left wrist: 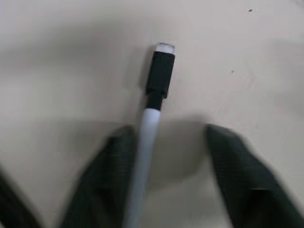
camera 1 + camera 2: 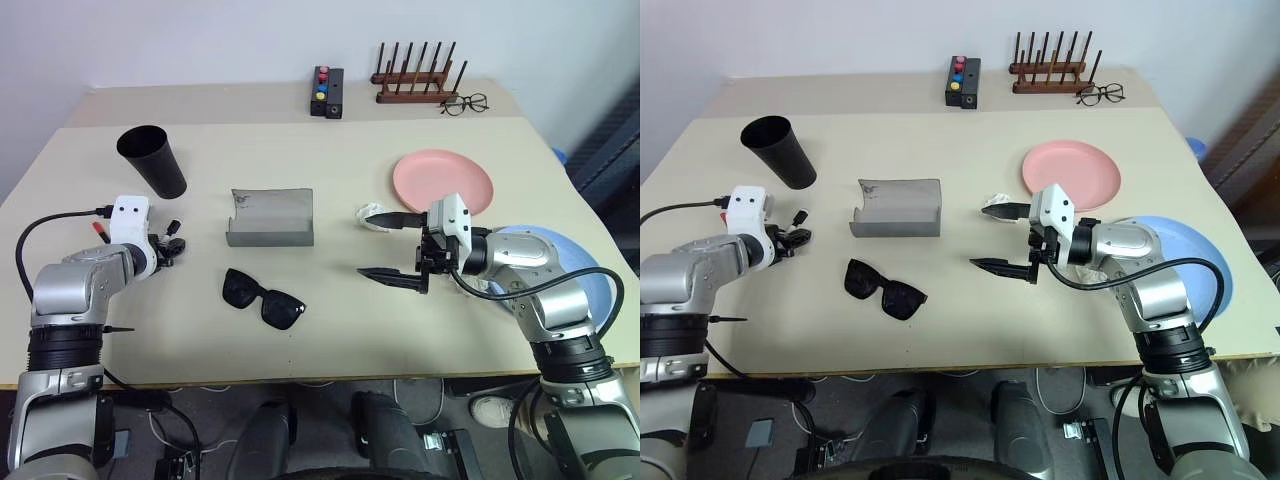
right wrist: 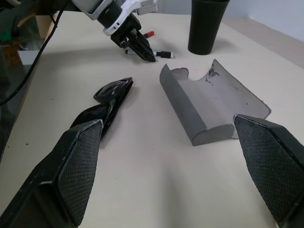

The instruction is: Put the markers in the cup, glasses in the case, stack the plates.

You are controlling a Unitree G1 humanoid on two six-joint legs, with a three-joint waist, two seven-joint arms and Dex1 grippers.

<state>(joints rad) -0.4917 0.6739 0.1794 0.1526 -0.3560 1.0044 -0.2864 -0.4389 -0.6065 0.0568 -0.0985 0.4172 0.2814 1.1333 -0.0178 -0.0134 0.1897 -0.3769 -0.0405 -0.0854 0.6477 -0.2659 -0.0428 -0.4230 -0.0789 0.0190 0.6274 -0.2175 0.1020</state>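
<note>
Table [image 2: 330,345], with the case [image 2: 270,216] taken as the dial's centre: grey, lying open and empty. Cup [image 2: 152,160], black, upright, at 10 o'clock, well apart from the case. Sunglasses [image 2: 262,298], black, folded, lying flat at 6 o'clock near the case. Pink plate [image 2: 442,181] at 2 o'clock; blue plate [image 2: 1202,252] at 4 o'clock near the table edge, partly covered by the right arm, apart from the pink one. White marker [image 1: 147,137], black-capped, lying flat on the table at 9 o'clock, below the cup. Red-ended marker [image 3: 149,34] just beyond it, farther from the case. Left gripper [image 2: 168,245] low over the white marker, fingers [image 1: 107,183] astride it: one rests against the barrel, the other stands clear, so nothing is clamped. Right gripper [image 2: 390,245] at 3 o'clock, pointing toward the case, fingers [image 3: 76,166] spread wide and empty. Small white crumpled item [image 2: 372,215] beside its upper finger; what it is cannot be told. Far table edge, 12 to 2 o'clock: black box [image 2: 327,92] with coloured buttons, wooden peg rack [image 2: 420,85], clear eyeglasses [image 2: 465,103].
</note>
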